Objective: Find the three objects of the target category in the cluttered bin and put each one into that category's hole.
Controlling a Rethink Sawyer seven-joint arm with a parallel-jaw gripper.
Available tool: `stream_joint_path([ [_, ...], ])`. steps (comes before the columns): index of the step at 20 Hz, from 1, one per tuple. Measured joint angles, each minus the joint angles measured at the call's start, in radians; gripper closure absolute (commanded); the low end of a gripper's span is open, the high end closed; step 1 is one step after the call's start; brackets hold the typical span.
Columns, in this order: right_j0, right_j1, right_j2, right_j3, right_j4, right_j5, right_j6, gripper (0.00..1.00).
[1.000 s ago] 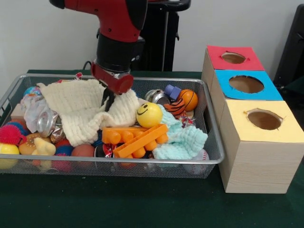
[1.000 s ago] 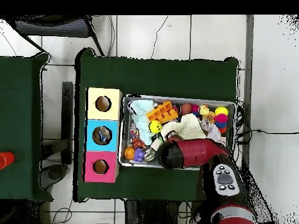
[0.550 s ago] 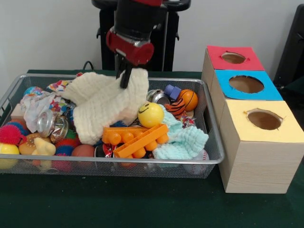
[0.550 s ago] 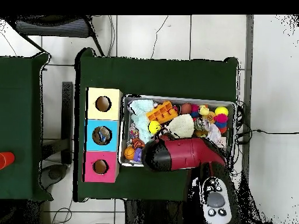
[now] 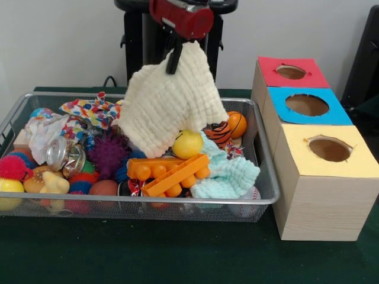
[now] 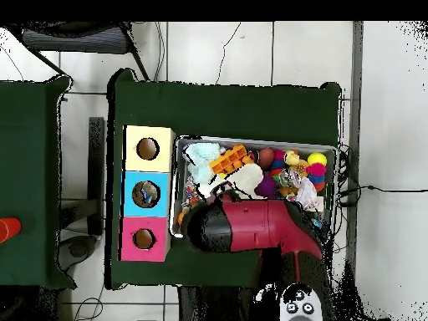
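1. At the near right of the table, the yellow-topped box (image 5: 327,183) stands closest, its round hole open on top; it touches the wire bin (image 5: 195,204) on its left
2. Along the bin's near wall lie an orange block toy (image 5: 169,173), a pale green cloth (image 5: 228,174) and a baseball (image 5: 249,201), with a yellow ball (image 5: 10,194) and a red spiky ball (image 5: 12,165) at the near left corner
3. Mid-bin sit a purple spiky ball (image 5: 108,152), a yellow smiley ball (image 5: 188,144) and crushed silver foil (image 5: 59,152)
4. The cream knitted cloth (image 5: 169,103) hangs above the bin's middle, its lower edge near the smiley ball
5. The gripper (image 5: 175,54) is clenched on the cloth's top edge, well above the bin
6. Farther back, the blue-topped box (image 5: 305,105) and then the red-topped box (image 5: 290,72) continue the row
7. An orange basketball (image 5: 236,123) rests by the bin's far right wall
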Motion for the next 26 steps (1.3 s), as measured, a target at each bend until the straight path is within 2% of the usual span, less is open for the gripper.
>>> stream_joint_path([
  [9, 0.042, -0.056, 0.000, 0.000, 0.033, 0.025, 0.000, 1.00],
  [16, 0.079, -0.104, 0.000, 0.001, 0.052, 0.127, 0.000, 1.00],
  [20, 0.082, -0.114, 0.000, 0.001, 0.060, 0.142, 0.000, 1.00],
  [21, 0.080, -0.115, 0.000, 0.001, 0.061, 0.142, 0.000, 0.00],
  [26, 0.076, -0.116, 0.000, 0.003, 0.063, 0.142, 0.000, 0.00],
])
